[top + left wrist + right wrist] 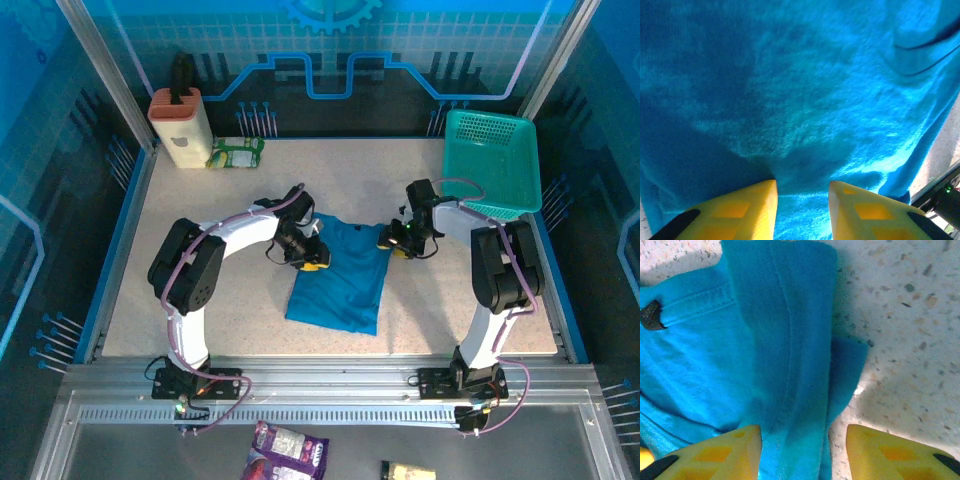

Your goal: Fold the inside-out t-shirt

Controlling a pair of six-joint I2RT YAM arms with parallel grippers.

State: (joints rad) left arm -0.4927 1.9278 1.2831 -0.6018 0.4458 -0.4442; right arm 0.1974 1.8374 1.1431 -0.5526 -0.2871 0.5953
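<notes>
Nearest the arm bases, the t-shirt (338, 285) lies on the speckled table (240, 320), about midway between the two arms. It is drawn in to a narrow, roughly oblong shape with its hem end toward the near edge.

The left gripper (310, 258) sits low over the t-shirt's left side, about midway along it. In the left wrist view its yellow fingers (747, 210) stand apart, released, with cloth spread beneath them and nothing pinched.

The right gripper (396, 242) sits at the right far corner. In the right wrist view its jaws are wide apart and hold nothing, straddling a folded-in seam edge of the t-shirt (790, 340) beside bare table (910, 340).

Beyond, a teal mesh basket (492, 160) stands at the far right corner, well apart from the work.

Judgement: a lengthwise fold looks laid and let go. The next move calls for both grippers to close on the far corners together and carry them toward the hem, keeping the edges aligned.
</notes>
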